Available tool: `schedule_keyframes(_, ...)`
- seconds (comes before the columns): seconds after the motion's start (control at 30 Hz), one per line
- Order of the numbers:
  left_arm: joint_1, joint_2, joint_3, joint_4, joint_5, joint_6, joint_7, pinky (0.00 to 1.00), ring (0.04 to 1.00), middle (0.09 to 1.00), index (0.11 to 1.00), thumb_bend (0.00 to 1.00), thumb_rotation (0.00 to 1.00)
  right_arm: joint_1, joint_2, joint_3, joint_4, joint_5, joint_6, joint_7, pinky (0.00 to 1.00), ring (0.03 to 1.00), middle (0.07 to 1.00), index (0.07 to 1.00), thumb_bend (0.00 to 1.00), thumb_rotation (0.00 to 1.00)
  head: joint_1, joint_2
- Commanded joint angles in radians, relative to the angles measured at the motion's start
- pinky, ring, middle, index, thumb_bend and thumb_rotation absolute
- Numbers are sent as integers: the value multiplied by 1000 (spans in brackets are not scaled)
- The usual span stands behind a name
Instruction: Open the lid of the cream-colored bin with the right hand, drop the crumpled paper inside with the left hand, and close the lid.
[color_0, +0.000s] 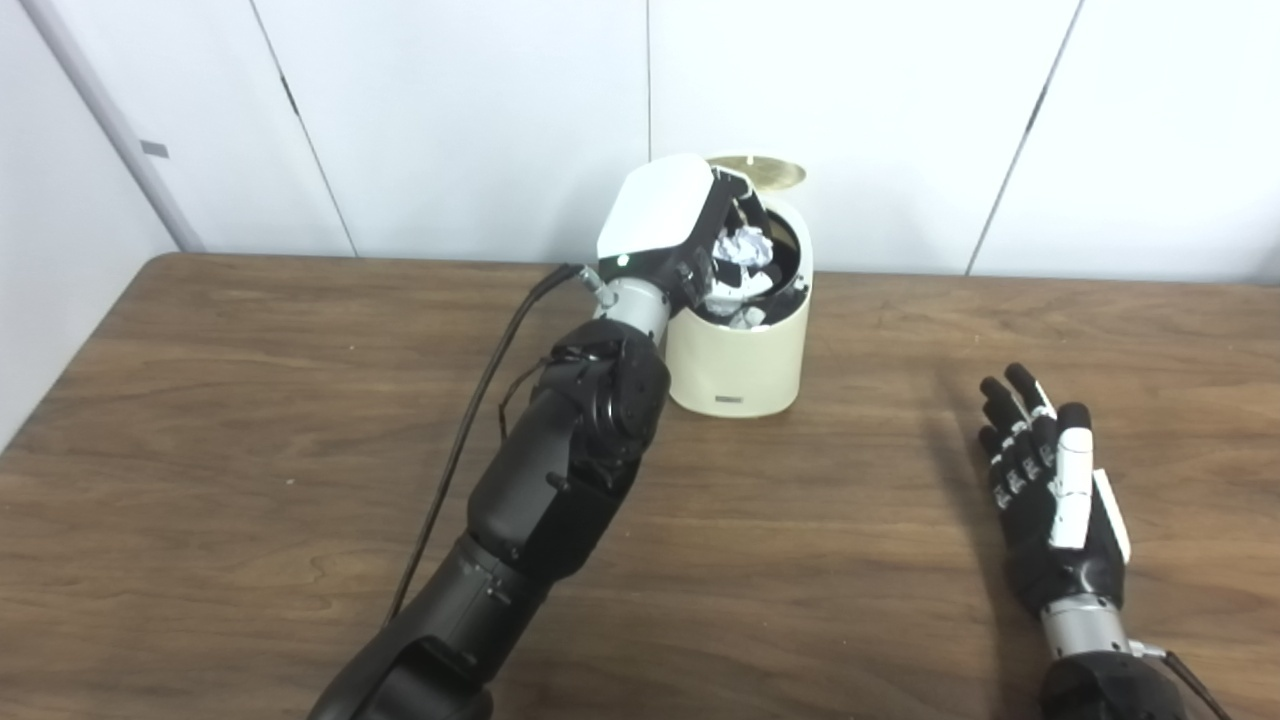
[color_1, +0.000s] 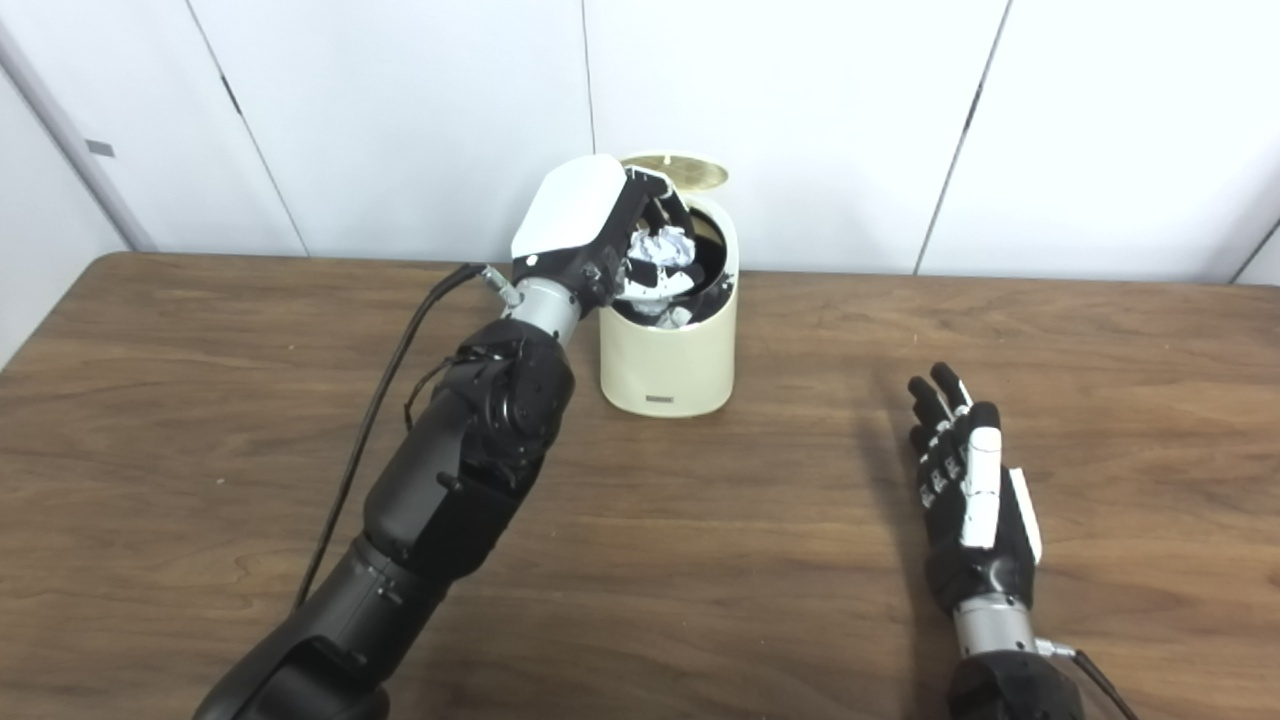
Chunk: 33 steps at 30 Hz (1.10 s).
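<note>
While the brown wood-grain table (color_0: 250, 480) carries everything, I see the cream-colored cylindrical plastic bin (color_0: 740, 360) standing light and tippable, round gold-lined lid (color_0: 760, 170) up; my right hand (color_0: 1050, 500) rests empty with fingers spread, my left hand (color_0: 690, 240) holds the soft, featherweight crumpled white paper ball (color_0: 745, 245) over the opening, so loose fingers suffice

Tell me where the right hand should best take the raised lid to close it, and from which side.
Probably the lid's free front edge, from above and the right: it stands tilted open behind the cream-colored bin; the left hand fills the left side; the right hand is open.
</note>
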Motion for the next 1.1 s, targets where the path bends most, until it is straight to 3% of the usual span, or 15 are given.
schedule_keyframes(0.0,-59,-6,-6,-7,20,-18,40,288,393,504,523,468,0,17,7,-7,-1,5,28,-11,1000,987,918,933,434,1000,2,2)
schedule_keyframes(0.3,-55,-8,-32,38,22,-61,125,299,399,525,487,469,0,18,-6,-6,-6,-5,32,-7,1000,995,932,956,446,1000,7,-2)
schedule_keyframes(0.57,-56,-13,-41,82,14,-82,177,298,404,532,511,468,0,23,-8,-6,-7,-5,24,-2,1000,994,929,952,454,1000,5,-3)
schedule_keyframes(1.07,-75,-12,-56,154,15,-91,186,304,389,519,513,468,0,25,-13,-20,-15,27,34,5,1000,998,925,942,444,1000,9,-10)
